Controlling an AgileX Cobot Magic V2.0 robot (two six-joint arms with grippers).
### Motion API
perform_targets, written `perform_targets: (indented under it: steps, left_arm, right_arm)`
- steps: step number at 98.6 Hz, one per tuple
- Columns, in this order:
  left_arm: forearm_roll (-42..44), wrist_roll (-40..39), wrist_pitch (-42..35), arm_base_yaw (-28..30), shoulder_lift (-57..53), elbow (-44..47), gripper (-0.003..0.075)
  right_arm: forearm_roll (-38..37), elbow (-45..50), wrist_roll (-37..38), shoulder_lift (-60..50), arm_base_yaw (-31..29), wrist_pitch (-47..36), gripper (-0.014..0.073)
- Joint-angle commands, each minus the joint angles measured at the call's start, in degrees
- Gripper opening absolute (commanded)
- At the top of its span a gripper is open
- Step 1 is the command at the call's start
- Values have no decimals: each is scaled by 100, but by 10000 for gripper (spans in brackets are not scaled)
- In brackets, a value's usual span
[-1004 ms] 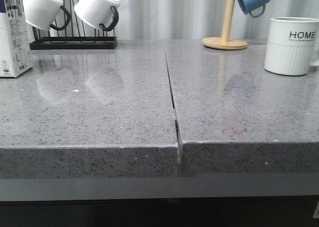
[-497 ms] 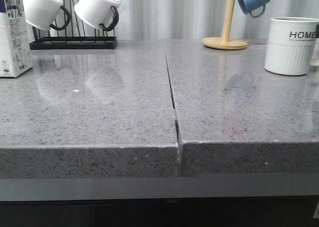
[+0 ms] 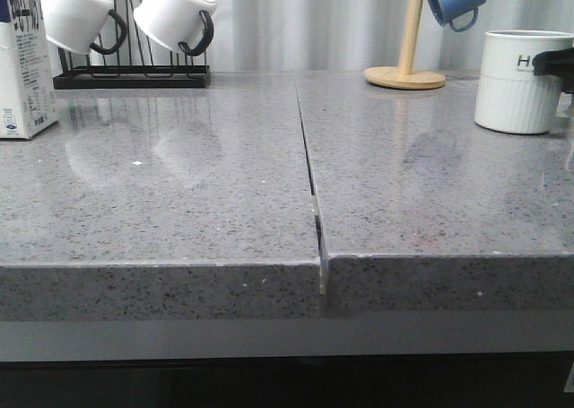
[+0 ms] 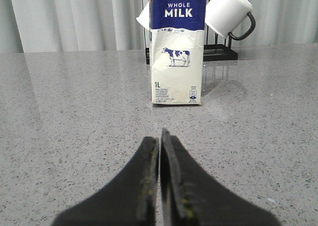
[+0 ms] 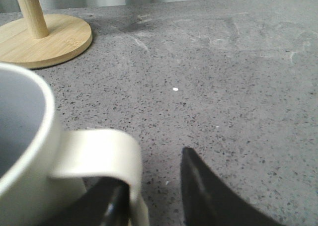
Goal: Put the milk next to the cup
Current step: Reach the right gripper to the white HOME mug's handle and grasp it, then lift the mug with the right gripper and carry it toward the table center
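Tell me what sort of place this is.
Probably a kitchen counter mock-up: a grey speckled stone countertop, white mugs hung on a black wire rack, a wooden mug tree holding a blue mug, and a milk carton.

Milk carton upright ahead of the left gripper

The milk stands upright on the grey speckled desk, its cow picture and "WHOLE MILK" face toward the camera. The left gripper sits apart from it, jaws pressed together. A white mug with a black handle hangs on a black rack behind the carton.
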Motion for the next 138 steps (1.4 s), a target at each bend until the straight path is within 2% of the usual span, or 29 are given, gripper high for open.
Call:
perform_targets:
  steps: [1, 7, 18, 36, 50, 76, 111, 138]
  left_arm:
    - [-8, -53, -433, 8, -187, 233, -13]
    - [-8, -53, -433, 8, -187, 233, -13]
    - [-8, -53, -433, 8, -187, 233, -13]
    - [-8, -53, -433, 8, -187, 233, -13]
    - [-8, -53, -433, 8, -187, 233, -13]
    - [-8, -53, -433, 8, -187, 233, -13]
    - [-8, -53, -433, 8, -187, 233, -13]
    - [-8, -53, -433, 8, -187, 233, -13]
  right_arm:
    - [-22, -197, -26, -208, -22, -450, 127]
    - [-22, -197, -26, -213, -22, -450, 48]
    - [-22, -197, -26, -213, -17, -455, -20]
    - [-22, -197, -26, -235, 5, -521, -18]
    - [-22, -197, -26, -429, 250, -484, -18]
    - [76, -204, -26, -831, 1078, -396, -18]
    - [277, -259, -37, -738, 2261, -300, -18]
    - [283, -502, -37, -447, 2775, -280, -18]
